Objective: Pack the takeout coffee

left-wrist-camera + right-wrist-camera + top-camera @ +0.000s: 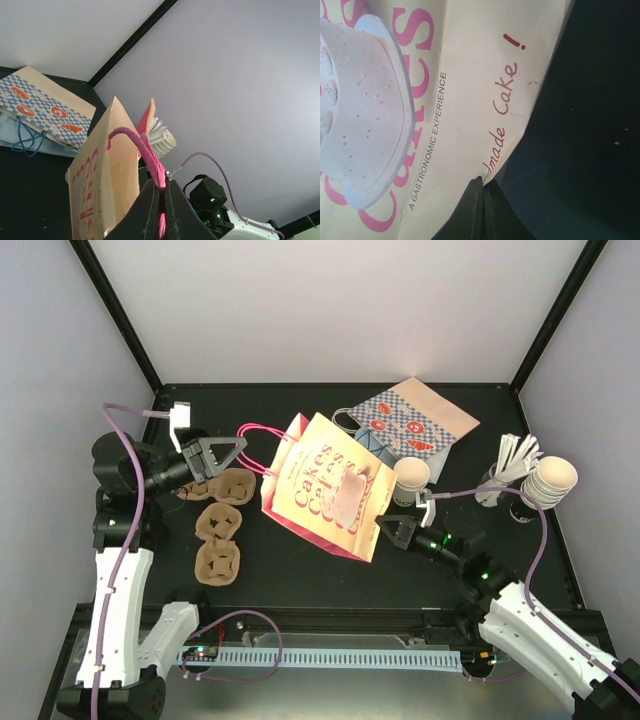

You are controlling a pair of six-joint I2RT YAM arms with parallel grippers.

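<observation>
The takeout coffee, a small white paper cup, stands upright just right of the pink and cream "Cakes" bag, which is held up tilted above mid-table. My left gripper is shut on the bag's pink handles. In the left wrist view the pink handle runs down between the shut fingers of the left gripper. My right gripper is shut on the bag's lower edge, and in the right wrist view the right gripper pinches the bag midway along that edge. The cup is out of both wrist views.
A blue patterned paper bag lies flat behind the pink one. A stack of nested cream cups and a white bundle stand at the right. Brown cardboard cup carriers lie at the left, near the left arm.
</observation>
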